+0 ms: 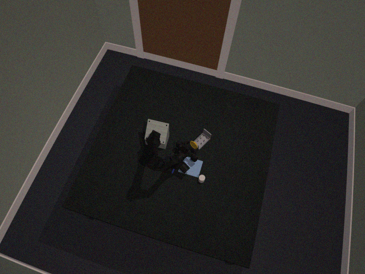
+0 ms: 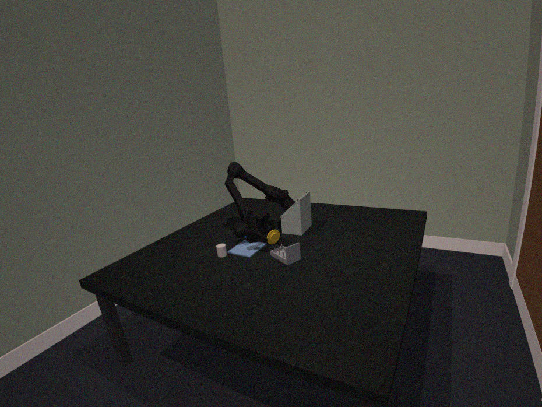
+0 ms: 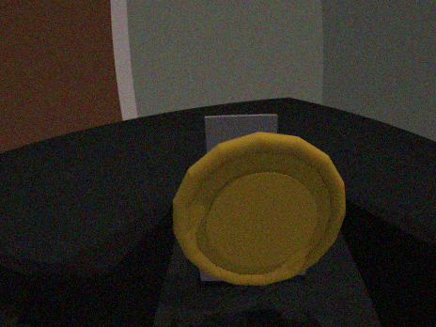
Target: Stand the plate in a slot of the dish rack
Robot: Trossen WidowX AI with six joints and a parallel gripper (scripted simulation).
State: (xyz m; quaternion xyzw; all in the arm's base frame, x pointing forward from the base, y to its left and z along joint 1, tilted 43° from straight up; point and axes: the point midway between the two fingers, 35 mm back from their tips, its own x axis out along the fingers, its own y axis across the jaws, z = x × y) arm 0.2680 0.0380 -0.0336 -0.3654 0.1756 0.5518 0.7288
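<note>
- Gripper [image 1: 188,147] was clamped on the yellow plate [image 1: 193,144], fingers standing wide around it.
- Plate was held on edge, above the table [image 2: 306,284], just beside the dish rack's [image 1: 203,138] near end, not yet between the rails.
- Blue cloth [image 1: 193,168] lay near the rack; white cup [image 1: 201,178] just beyond the cloth.

dish rack [image 1: 203,138] ahead — cup [image 1: 201,178] aside

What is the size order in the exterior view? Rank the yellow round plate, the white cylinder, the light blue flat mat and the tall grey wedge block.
1. Tall grey wedge block
2. Light blue flat mat
3. Yellow round plate and white cylinder: too alike to rank.
</note>
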